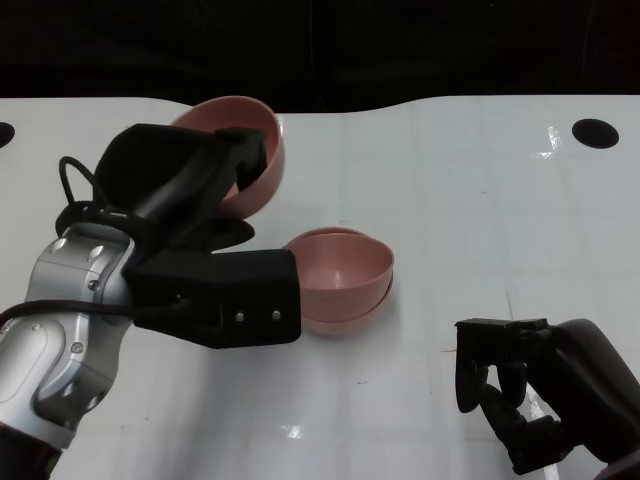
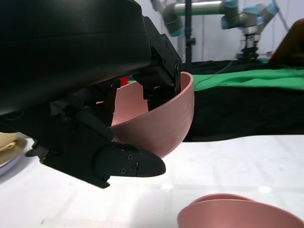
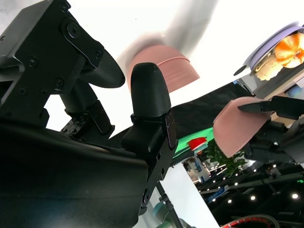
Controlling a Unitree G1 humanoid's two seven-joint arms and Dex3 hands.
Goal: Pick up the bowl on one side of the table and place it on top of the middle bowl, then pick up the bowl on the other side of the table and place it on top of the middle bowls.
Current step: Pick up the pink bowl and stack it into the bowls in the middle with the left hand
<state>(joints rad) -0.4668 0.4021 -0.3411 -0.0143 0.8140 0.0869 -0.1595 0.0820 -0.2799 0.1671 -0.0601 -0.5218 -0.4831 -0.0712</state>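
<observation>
Lifted pink bowl [image 1: 250, 150] pinched at its rim by left robot hand [image 1: 190, 195], up and back-left of stacked middle bowls [image 1: 345, 280] on worktop [image 1: 480, 220]. Right robot hand [image 1: 520, 400] released, idle.

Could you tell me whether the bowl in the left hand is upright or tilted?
Tilted: the bowl gripped by the left hand shows its opening turned sideways, off the table.

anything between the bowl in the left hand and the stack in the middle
Nothing visible. The left hand holds the pink bowl lifted and tilted behind the stacked bowls; only bare table lies between. The right hand rests off to the side.
</observation>
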